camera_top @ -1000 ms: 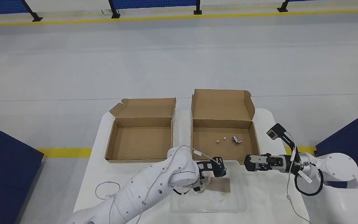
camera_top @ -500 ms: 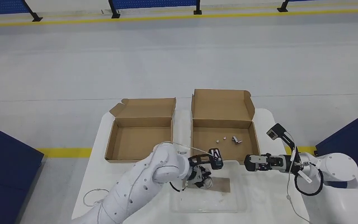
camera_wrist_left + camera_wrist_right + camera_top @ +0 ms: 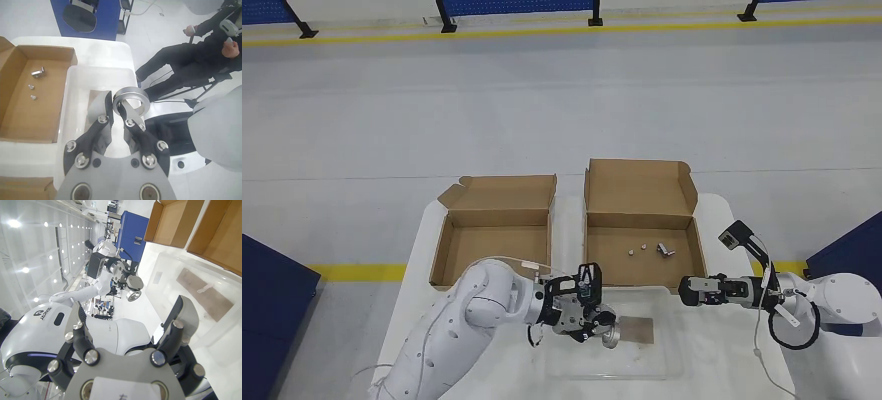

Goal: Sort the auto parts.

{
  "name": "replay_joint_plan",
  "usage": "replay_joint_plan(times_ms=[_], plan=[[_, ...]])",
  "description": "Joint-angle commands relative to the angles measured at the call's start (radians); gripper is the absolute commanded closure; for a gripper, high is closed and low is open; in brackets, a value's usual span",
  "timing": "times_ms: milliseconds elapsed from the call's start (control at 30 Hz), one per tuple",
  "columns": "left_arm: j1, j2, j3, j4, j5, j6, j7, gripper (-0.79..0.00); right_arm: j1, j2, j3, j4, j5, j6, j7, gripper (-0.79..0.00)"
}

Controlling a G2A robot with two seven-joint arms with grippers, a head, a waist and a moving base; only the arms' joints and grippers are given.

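Observation:
My left gripper [image 3: 602, 330] hangs over the far left-middle part of the clear plastic tray [image 3: 667, 368], shut on a silver metal ring [image 3: 611, 338]. One finger sits inside the ring [image 3: 131, 103] and the other outside it, pinching its wall. The ring [image 3: 133, 295] is held above the tray floor. My right gripper [image 3: 683, 291] stands open at the tray's right end, nothing between its fingers [image 3: 181, 306]. The right cardboard box [image 3: 602, 262] holds a small metal bracket [image 3: 38, 73] and two screws [image 3: 31, 87].
The left cardboard box [image 3: 492, 258] stands open with a bare floor. A brown patch [image 3: 638, 330] lies on the tray floor. Both boxes sit at the far side of the white table [image 3: 407, 320], their lids upright.
My left gripper has risen over the tray and turned its wrist, and the ring now shows beneath it. The right arm has kept still.

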Motion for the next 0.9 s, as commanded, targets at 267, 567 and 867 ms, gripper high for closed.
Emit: replay_joint_plan(times_ms=[267,567,867], plan=[[0.047,0.021,-0.082,-0.02,-0.052,0.0,0.31,0.0,0.0,0.0,0.0,0.0,0.0,0.0,0.0,-0.785],[0.0,0.098,0.02,-0.058,-0.005,0.0,0.726,0.0,0.0,0.0,0.0,0.0,0.0,0.0,0.0,-0.785],[-0.038,0.121,0.077,-0.036,0.042,0.0,0.848,0.0,0.0,0.0,0.0,0.0,0.0,0.0,0.0,-0.785]])
